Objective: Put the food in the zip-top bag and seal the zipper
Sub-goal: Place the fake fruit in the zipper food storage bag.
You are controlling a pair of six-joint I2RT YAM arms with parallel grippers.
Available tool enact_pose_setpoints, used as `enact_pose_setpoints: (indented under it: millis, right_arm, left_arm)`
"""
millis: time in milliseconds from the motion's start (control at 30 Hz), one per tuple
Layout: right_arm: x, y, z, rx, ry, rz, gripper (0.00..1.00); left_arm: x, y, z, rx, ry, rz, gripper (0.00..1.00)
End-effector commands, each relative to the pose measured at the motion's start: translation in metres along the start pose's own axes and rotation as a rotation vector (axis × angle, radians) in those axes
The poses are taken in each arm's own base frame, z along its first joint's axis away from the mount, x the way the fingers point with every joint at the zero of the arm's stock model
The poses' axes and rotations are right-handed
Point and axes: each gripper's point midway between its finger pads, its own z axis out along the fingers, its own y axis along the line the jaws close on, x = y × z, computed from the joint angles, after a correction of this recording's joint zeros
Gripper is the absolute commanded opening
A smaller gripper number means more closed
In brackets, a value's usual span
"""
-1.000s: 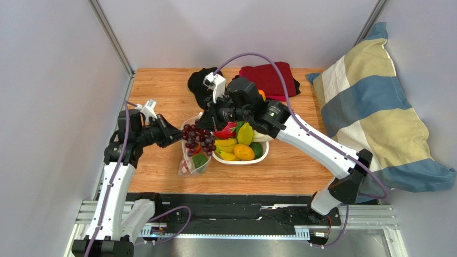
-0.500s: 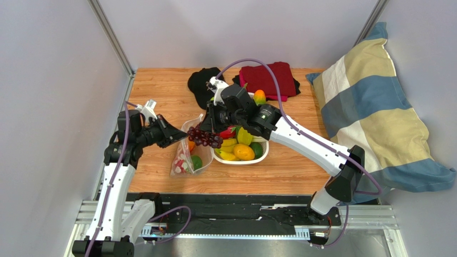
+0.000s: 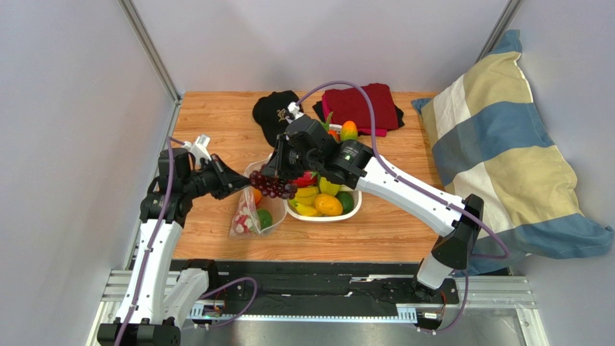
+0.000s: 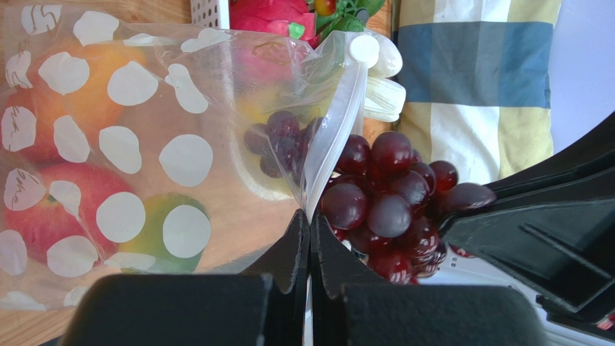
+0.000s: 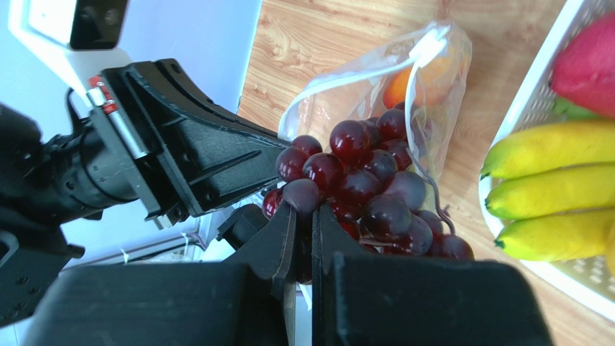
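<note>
Stayed beside the white tray (image 3: 328,218) since earlier. Pinching zipper (image 4: 328,137) tight in left end effector (image 4: 309,225); holding zip-top bag (image 4: 144,151) lengthwise near-to-far on desk (image 3: 216,119), mouth lifted rightward; clamping grape bunch (image 5: 361,184) at that mouth in right end effector (image 5: 303,216).

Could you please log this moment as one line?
left jaws: shut on bag rim | right jaws: shut on grapes at bag mouth | zipper: unsealed

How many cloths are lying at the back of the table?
2. A black cap lies near the table's far edge, left of centre; a red cloth lies just right of it. A dark edge under the red one is the second.
</note>
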Motion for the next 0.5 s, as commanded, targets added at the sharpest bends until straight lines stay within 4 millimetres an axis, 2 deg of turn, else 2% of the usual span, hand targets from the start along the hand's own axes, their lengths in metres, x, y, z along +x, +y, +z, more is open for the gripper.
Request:
enact_pose_setpoints:
  millis: [0,100,200,267,367,400,433,467]
  right_arm:
    - [0.002,-0.003,0.014,0.06,-0.032,0.108,0.0]
    - [0.006,-0.002,0.021,0.063,-0.018,0.111,0.0]
    - [0.012,-0.018,0.032,0.114,-0.015,0.077,0.0]
    - [0.019,-0.035,0.041,0.164,-0.006,0.073,0.0]
    - [0.017,-0.039,0.047,0.169,-0.007,0.078,0.0]
    - [0.018,-0.037,0.048,0.156,0.0,0.054,0.02]
    - [0.019,-0.025,0.05,0.101,0.017,0.037,0.07]
    - [0.019,-0.019,0.049,0.072,0.024,0.012,0.23]
  left_arm:
    - [-0.003,-0.015,-0.004,0.063,-0.009,-0.004,0.0]
    - [-0.003,-0.016,-0.004,0.065,-0.011,0.0,0.0]
    - [-0.002,-0.016,-0.004,0.07,-0.007,-0.001,0.0]
    - [-0.001,-0.018,-0.004,0.084,0.005,-0.007,0.0]
    - [0.001,-0.019,-0.003,0.092,0.017,-0.015,0.0]
    - [0.001,-0.019,-0.003,0.095,0.018,-0.015,0.0]
    - [0.002,-0.019,-0.003,0.094,0.021,-0.017,0.0]
    - [0.001,-0.019,-0.003,0.097,0.018,-0.016,0.0]
